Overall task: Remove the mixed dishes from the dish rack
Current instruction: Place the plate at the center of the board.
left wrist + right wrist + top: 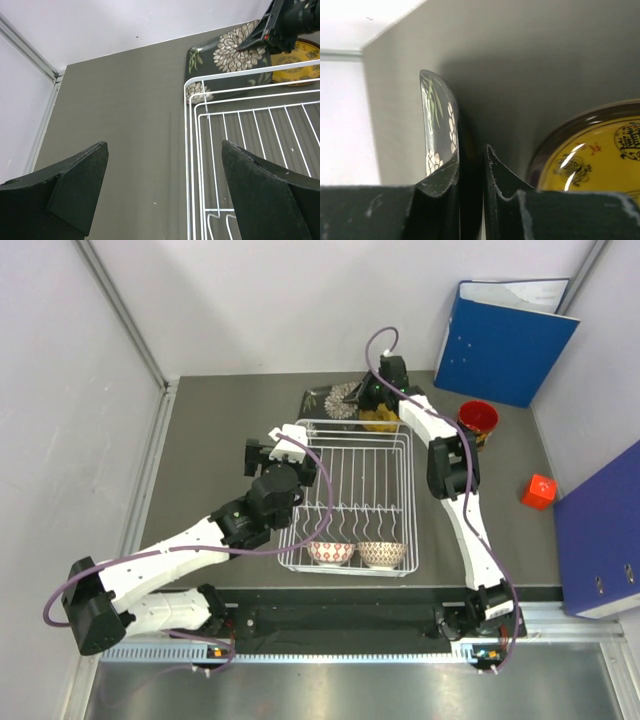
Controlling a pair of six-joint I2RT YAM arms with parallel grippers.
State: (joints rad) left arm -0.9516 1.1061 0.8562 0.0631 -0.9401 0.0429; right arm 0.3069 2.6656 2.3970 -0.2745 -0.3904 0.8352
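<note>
The white wire dish rack [410, 502] stands mid-table with two small patterned bowls [331, 553] [381, 554] at its near end. My right gripper [372, 392] is beyond the rack's far edge, shut on the rim of the black square floral plate [335, 400]. In the right wrist view the plate [439, 115] runs edge-on between my fingers [445, 180]. The yellow plate [381, 421] lies beside it on the table and also shows in the right wrist view [590, 160]. The red mug [477, 420] stands to the right. My left gripper [165, 165] is open and empty over the rack's far-left corner [192, 150].
A small red cube [540, 491] lies on the table at the right. A blue binder [505, 340] leans at the back right, and another one [605, 540] stands along the right edge. White walls close in the table at the left and back.
</note>
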